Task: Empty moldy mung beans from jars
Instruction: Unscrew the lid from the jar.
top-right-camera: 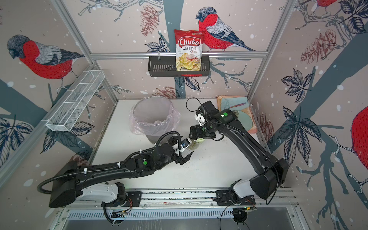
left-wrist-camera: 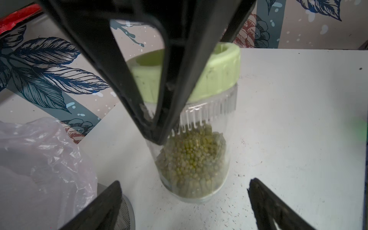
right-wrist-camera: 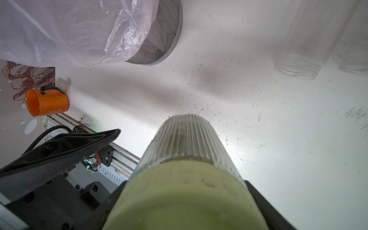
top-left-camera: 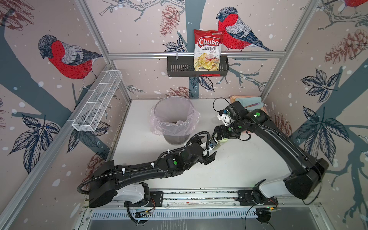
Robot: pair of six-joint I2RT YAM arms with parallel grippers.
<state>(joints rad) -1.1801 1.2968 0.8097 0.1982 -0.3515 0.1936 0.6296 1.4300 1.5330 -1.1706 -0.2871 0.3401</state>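
"When we looked down at the white table (top-left-camera: 239, 169), where was the glass jar (left-wrist-camera: 211, 127)?"

"We saw it near the middle, just beside the mesh bin (top-left-camera: 177, 138) with the pinkish plastic bag (top-left-camera: 157, 123) in it. It was held almost straight up. We could not tell if its bottom touched the table."

"What was in it?"

"We saw the mung beans (left-wrist-camera: 191, 161), a heap of tiny green balls in the lower half. The pale green lid (left-wrist-camera: 217, 75) was on top."

"Who held it?"

"The right gripper (right-wrist-camera: 184, 193) did. Its black fingers (left-wrist-camera: 179, 89) sat on two sides of the lid and pinched it."

"And the left gripper (left-wrist-camera: 184, 191)?"

"We saw it wide open, well above the table and pointed at the jar. Its fingers were apart from the glass, and it held nothing."

"What else did we see?"

"We saw two clear jars (right-wrist-camera: 302, 39) with open mouths. They looked to be standing on the table, well apart from the full one. An orange cup (right-wrist-camera: 47, 102) stood upright by the wall. Tiny dark specks (left-wrist-camera: 229, 211) dotted the table. Up on the back wall, a Chuba cassava chips bag (top-left-camera: 208, 49) stood in a black basket (top-left-camera: 179, 66)."
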